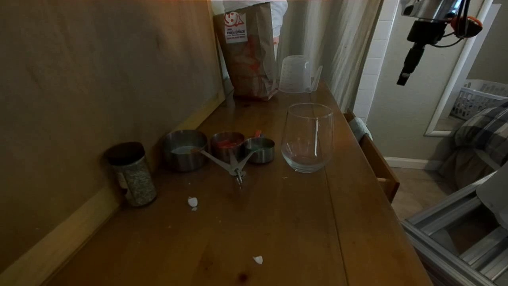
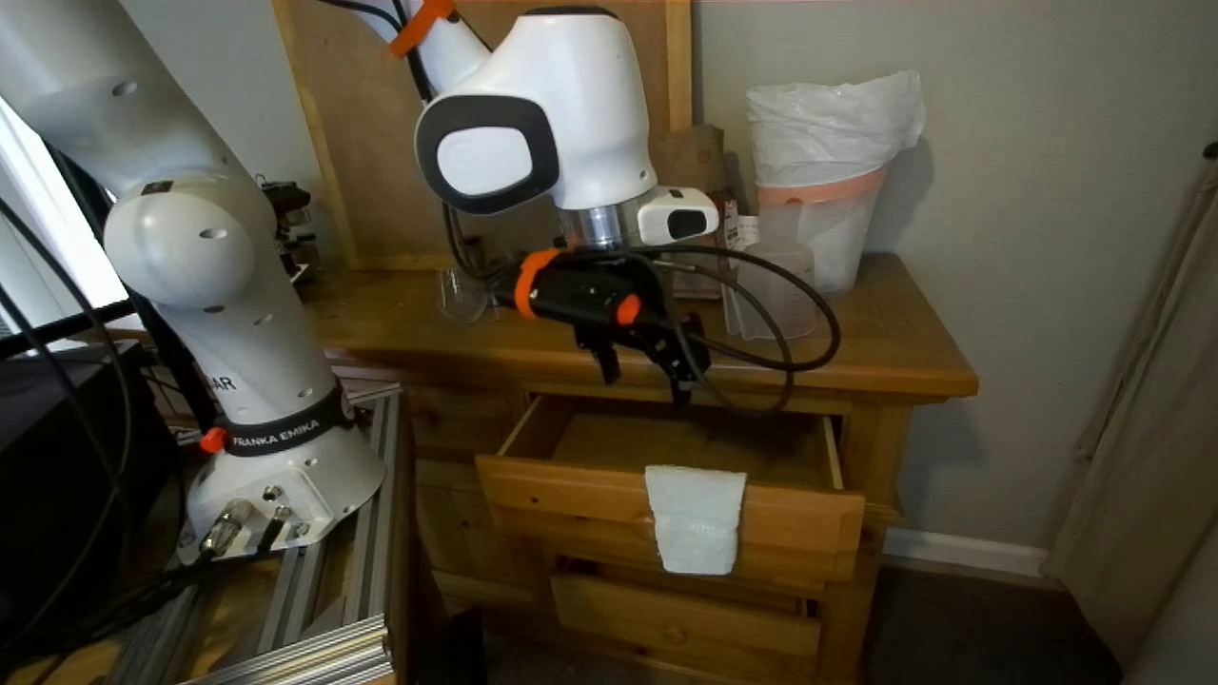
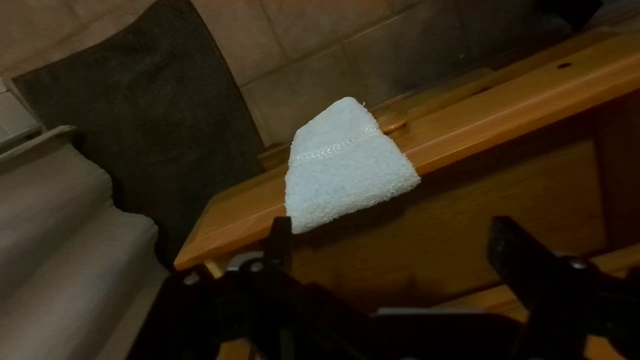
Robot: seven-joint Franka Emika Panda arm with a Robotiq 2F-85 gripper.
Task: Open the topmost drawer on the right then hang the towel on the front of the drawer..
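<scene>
A pale bluish-white terry towel [image 2: 697,523] hangs over the front of the open mid-brown wooden drawer [image 2: 799,533], longer side running down it. Above the drawer, the black two-fingered gripper [image 3: 390,225] stands wide, empty; the towel lies lower, frontward, apart: probably only retreat remains.

The countertop [image 1: 278,222] bears jar [image 1: 137,182], cups [image 1: 224,151], glass [image 1: 307,143], bag [image 1: 250,57].

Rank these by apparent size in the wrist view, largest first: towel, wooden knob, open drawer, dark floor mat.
1. Open drawer, running out of frame
2. Dark floor mat, though it lies farther from the camera
3. Towel
4. Wooden knob
</scene>
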